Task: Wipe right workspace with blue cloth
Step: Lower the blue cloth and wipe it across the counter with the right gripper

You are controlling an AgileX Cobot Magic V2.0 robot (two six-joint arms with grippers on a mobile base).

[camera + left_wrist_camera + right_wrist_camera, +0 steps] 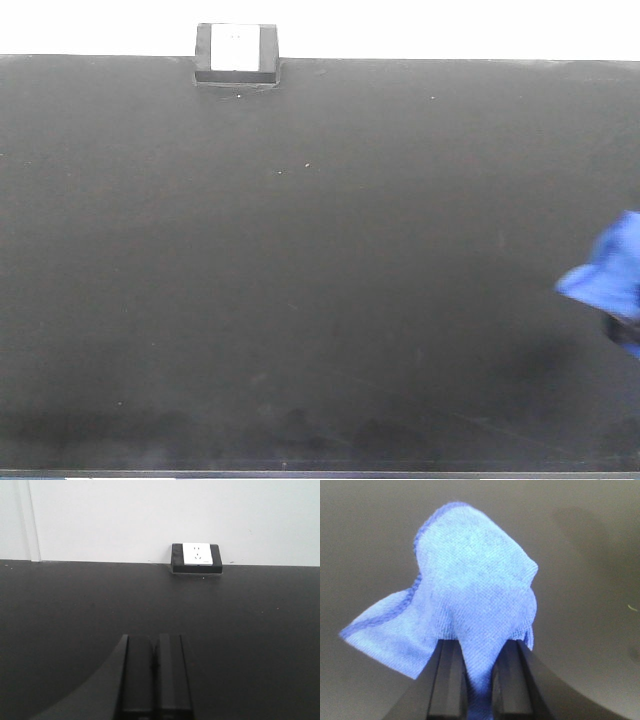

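Note:
The blue cloth point(608, 272) shows at the right edge of the front view, over the black benchtop of the right workspace point(300, 280). In the right wrist view my right gripper point(479, 647) is shut on the blue cloth point(470, 590), which bunches up ahead of the fingers with a stitched corner trailing left. A dark part of that gripper peeks out under the cloth in the front view. My left gripper point(155, 642) is shut with nothing in it, low over the benchtop point(75, 610).
A small black box with a white socket face point(236, 52) sits at the benchtop's back edge against the white wall; the same box point(196, 558) lies ahead of the left gripper. Pale specks dot the benchtop.

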